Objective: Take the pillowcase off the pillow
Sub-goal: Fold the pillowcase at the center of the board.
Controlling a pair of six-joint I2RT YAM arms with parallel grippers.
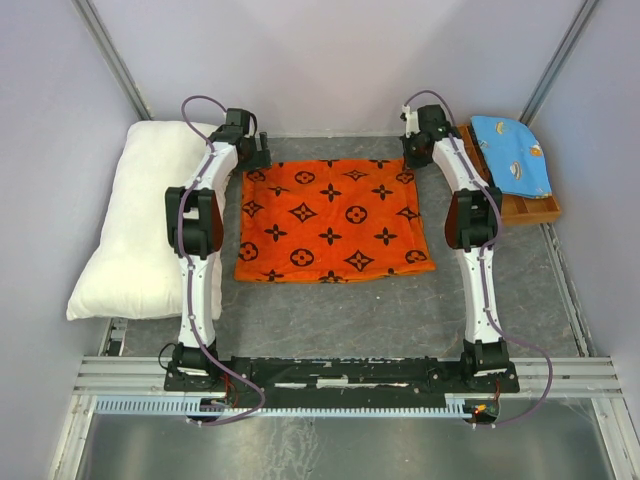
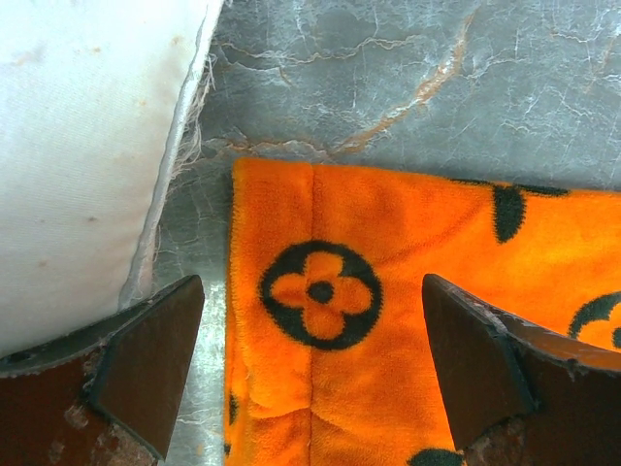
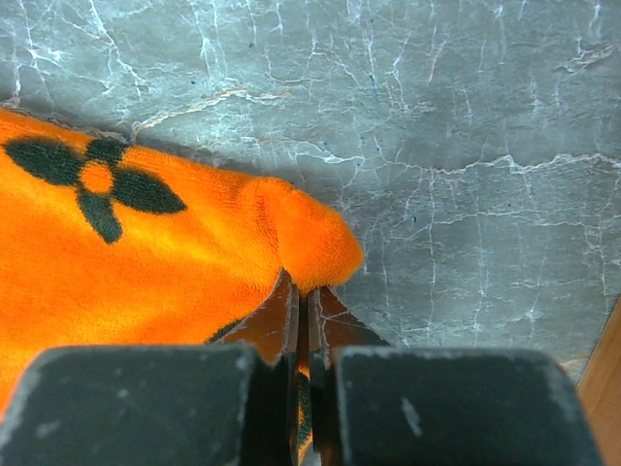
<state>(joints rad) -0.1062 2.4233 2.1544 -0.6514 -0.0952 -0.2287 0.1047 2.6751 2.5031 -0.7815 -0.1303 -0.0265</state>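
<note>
The orange pillowcase (image 1: 330,220) with black motifs lies flat in the middle of the grey table, empty. The white pillow (image 1: 140,225) lies bare to its left, against the left wall. My left gripper (image 1: 258,152) is open above the pillowcase's far left corner (image 2: 291,291), jaws wide apart, with the pillow's edge (image 2: 87,155) beside it. My right gripper (image 1: 412,152) is shut on the pillowcase's far right corner (image 3: 301,238), with orange fabric pinched between the fingers.
A wooden tray (image 1: 525,208) with a light-blue patterned cloth (image 1: 512,155) on it sits at the far right. Grey walls close in on the left, back and right. A metal rail (image 1: 340,375) runs along the near edge.
</note>
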